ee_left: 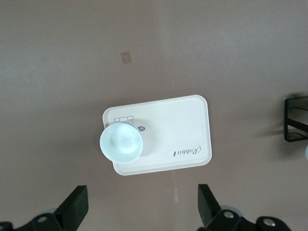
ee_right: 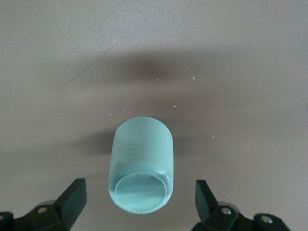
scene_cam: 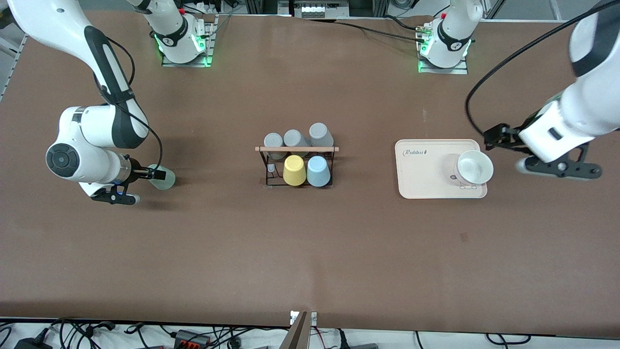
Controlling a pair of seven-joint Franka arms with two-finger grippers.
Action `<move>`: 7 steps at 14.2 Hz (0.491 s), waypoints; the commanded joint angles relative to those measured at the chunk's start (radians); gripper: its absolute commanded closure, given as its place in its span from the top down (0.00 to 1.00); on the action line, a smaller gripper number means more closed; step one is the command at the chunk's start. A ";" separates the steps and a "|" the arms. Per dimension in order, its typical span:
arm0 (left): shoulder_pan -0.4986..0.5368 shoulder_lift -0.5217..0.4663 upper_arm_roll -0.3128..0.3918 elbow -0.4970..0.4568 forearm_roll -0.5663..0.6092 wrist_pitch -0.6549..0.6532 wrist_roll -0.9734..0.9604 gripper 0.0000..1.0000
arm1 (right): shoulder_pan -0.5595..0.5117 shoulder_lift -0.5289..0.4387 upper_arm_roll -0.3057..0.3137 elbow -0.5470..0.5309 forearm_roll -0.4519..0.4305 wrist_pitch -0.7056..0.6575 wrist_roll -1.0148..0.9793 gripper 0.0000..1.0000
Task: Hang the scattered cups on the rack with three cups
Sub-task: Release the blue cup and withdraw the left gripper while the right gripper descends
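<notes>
flanking mint cup (ee_right: 141, 166), open right gripper (ee_right: 139, 204), rack (scene_cam: 296, 165) apart

The rack (scene_cam: 296, 165) stands at the middle of the desk (scene_cam: 310, 252). On its row farther from the front camera sit three cups (scene_cam: 295, 139) side by side. On its nearer row sit the middle cup (scene_cam: 294, 170) and, touching it toward the left arm's end, the end cup (scene_cam: 318, 171)

Toward the right arm's end, well apart from the rack, the mint cup (scene_cam: 162, 177) stands upside down on the desk, between the spread fingers of the right end effector (ee_right: 139, 202), not touching them

Toward the left arm's end of the rack lies the tray (scene_cam: 421, 184). The tray cup (scene_cam: 474, 167) stands on the tray's end away from the rack. The left end effector (scene_cam: 557, 167) hangs with fingers apart over the desk, just beside that end
</notes>
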 commanded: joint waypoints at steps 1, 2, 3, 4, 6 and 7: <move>-0.018 -0.154 0.092 -0.167 -0.034 0.028 0.074 1.00 | -0.004 0.011 0.005 -0.003 0.006 0.015 0.014 1.00; -0.027 -0.200 0.108 -0.242 -0.037 0.083 0.074 1.00 | -0.005 0.017 0.005 -0.003 0.006 0.016 0.014 1.00; -0.042 -0.249 0.139 -0.313 -0.035 0.149 0.066 1.00 | -0.004 0.021 0.005 -0.003 0.006 0.018 0.014 1.00; -0.070 -0.272 0.177 -0.357 -0.037 0.215 0.043 1.00 | -0.004 0.026 0.005 -0.003 0.006 0.019 0.014 1.00; -0.081 -0.276 0.191 -0.358 -0.031 0.215 0.011 1.00 | 0.001 0.027 0.005 -0.003 0.006 0.024 0.011 1.00; -0.095 -0.279 0.193 -0.358 -0.022 0.203 0.003 1.00 | 0.006 0.027 0.005 -0.004 0.006 0.022 0.012 1.00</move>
